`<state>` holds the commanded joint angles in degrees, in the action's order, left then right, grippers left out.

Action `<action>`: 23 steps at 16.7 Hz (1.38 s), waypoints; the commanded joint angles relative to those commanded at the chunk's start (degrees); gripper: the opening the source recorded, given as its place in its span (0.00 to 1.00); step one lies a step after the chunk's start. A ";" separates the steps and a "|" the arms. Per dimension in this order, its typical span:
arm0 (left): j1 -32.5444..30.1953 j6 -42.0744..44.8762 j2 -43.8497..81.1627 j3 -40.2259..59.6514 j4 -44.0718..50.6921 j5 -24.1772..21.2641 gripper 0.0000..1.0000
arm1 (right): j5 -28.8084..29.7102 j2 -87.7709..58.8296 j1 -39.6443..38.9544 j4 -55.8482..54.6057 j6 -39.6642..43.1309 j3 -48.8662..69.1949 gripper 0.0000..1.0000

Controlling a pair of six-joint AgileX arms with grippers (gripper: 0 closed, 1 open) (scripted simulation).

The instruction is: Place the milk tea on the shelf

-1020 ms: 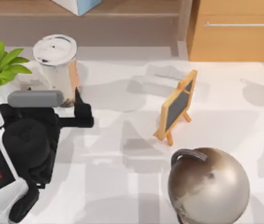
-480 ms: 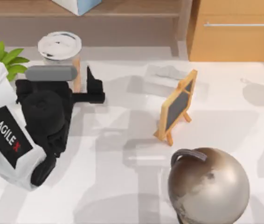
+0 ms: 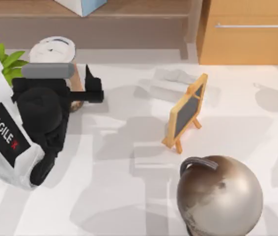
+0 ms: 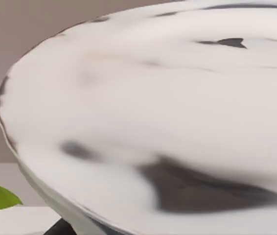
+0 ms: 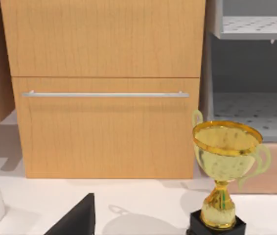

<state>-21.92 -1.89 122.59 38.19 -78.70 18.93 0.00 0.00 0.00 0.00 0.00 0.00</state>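
Left end effector (image 3: pixel 75 91) open around the milk tea (image 3: pixel 54 50), cup upright by the shelf (image 3: pixel 129 12).

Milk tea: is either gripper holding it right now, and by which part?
No: neither gripper holds the milk tea yet; the left gripper is open around the cup.

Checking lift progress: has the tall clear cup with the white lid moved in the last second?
Yes. The tall clear cup with white lid has shifted toward the green plant, away from the small easel chalkboard.
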 joint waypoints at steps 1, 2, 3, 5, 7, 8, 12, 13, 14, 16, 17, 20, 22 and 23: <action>0.00 0.00 0.00 0.00 0.00 0.00 1.00 | 0.00 0.00 0.00 0.00 0.00 0.00 1.00; 0.00 0.00 0.00 0.00 0.00 0.00 0.92 | 0.00 0.00 0.00 0.00 0.00 0.00 1.00; 0.00 0.00 0.00 0.00 0.00 0.00 0.85 | 0.00 0.00 0.00 0.00 0.00 0.00 1.00; 0.00 0.00 0.00 0.00 0.00 0.00 0.70 | 0.00 0.00 0.00 0.00 0.00 0.00 1.00; 0.00 0.00 0.00 0.00 0.00 0.00 0.55 | 0.00 0.00 0.00 0.00 0.00 0.00 1.00; 0.00 0.00 0.00 0.00 0.00 0.00 0.47 | 0.00 0.00 0.00 0.00 0.00 0.00 1.00; 0.00 0.00 0.00 0.00 0.00 0.00 0.17 | 0.00 0.00 0.00 0.00 0.00 0.00 1.00; 0.00 0.00 0.00 0.00 0.00 0.00 0.10 | 0.00 0.00 0.00 0.00 0.00 0.00 1.00; 0.00 0.00 0.00 0.00 0.00 0.00 0.02 | 0.00 0.00 0.00 0.00 0.00 0.00 1.00; 0.00 0.00 0.00 0.00 0.00 0.00 0.00 | 0.00 0.00 0.00 0.00 0.00 0.00 1.00; 0.00 0.00 0.00 0.00 0.00 0.00 0.00 | 0.00 0.00 0.00 0.00 0.00 0.00 1.00; 0.00 0.00 0.00 0.00 0.00 0.00 0.00 | 0.00 0.00 0.00 0.00 0.00 0.00 1.00; 0.00 0.00 0.00 0.00 0.00 0.00 0.00 | 0.00 0.00 0.00 0.00 0.00 0.00 1.00; -0.12 0.07 -0.10 -0.04 0.01 0.01 0.00 | 0.00 0.00 0.00 0.00 0.00 0.00 1.00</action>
<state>-22.04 -1.82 122.49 38.15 -78.70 18.93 0.00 0.00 0.00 0.00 0.00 0.00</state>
